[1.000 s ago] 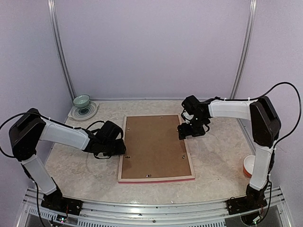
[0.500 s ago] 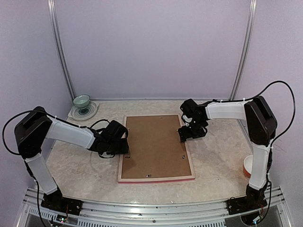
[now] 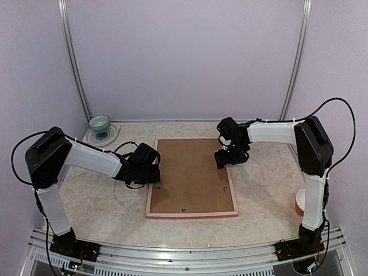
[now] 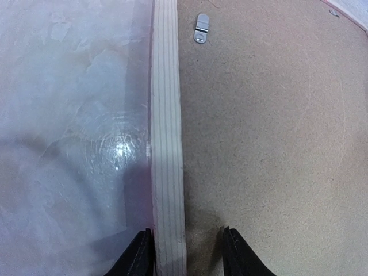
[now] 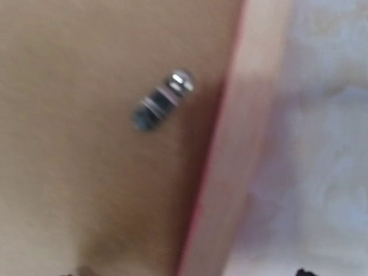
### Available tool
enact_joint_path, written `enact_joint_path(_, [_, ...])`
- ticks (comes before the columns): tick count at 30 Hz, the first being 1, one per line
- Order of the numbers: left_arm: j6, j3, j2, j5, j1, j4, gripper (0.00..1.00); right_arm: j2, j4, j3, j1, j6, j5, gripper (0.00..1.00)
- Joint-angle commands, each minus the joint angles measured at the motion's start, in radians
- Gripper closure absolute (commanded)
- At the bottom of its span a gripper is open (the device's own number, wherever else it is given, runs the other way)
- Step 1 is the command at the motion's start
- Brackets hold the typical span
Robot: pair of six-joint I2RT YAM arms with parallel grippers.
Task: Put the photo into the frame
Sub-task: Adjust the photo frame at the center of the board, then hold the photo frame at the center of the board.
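Now the frame point(image 3: 192, 214) lies face down on the desk point(image 3: 103, 201) (brown backing board point(image 3: 192, 175) showing); left end effector point(image 4: 185, 256) straddles its left rail, fingers point(image 4: 141, 257) apart; right end effector point(image 3: 223, 162) hangs spread over the right rail.

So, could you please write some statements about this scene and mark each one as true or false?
1. The frame lies back side up with the brown board in it. True.
2. The left gripper straddles the frame's left rail. True.
3. The photo lies beside the frame. False: no photo shows in any view.
4. The right gripper is shut on the frame's right rail. False: it is open and empty, above that rail.
5. The green bowl stands on the board. False: it stands far left on the table, apart from the frame.
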Motion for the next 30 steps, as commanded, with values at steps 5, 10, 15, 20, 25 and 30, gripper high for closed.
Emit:
enact_joint_path(5, [0.046,0.036,0.084,0.037,0.053,-0.031,0.59,0.048,0.036,0.063,-0.045,-0.018,-0.04,0.18])
enact_joint_path(10, [0.051,0.022,0.024,0.049,0.069,-0.045,0.57,-0.01,0.052,0.038,-0.048,-0.01,-0.067,0.17])
enact_joint_path(15, [0.041,-0.026,-0.081,0.061,0.045,-0.075,0.5,-0.089,0.098,-0.06,-0.048,0.011,-0.095,0.18])
enact_joint_path(20, [0.043,-0.028,-0.127,0.009,-0.014,-0.15,0.48,-0.154,0.181,-0.172,-0.048,0.036,-0.153,0.19])
enact_joint_path(25, [0.048,0.001,-0.086,-0.027,-0.036,-0.182,0.48,-0.162,0.206,-0.219,-0.048,0.04,-0.157,0.19])
enact_joint_path(30, [0.052,0.034,-0.042,-0.018,-0.047,-0.191,0.48,-0.164,0.217,-0.245,-0.048,0.041,-0.16,0.19])
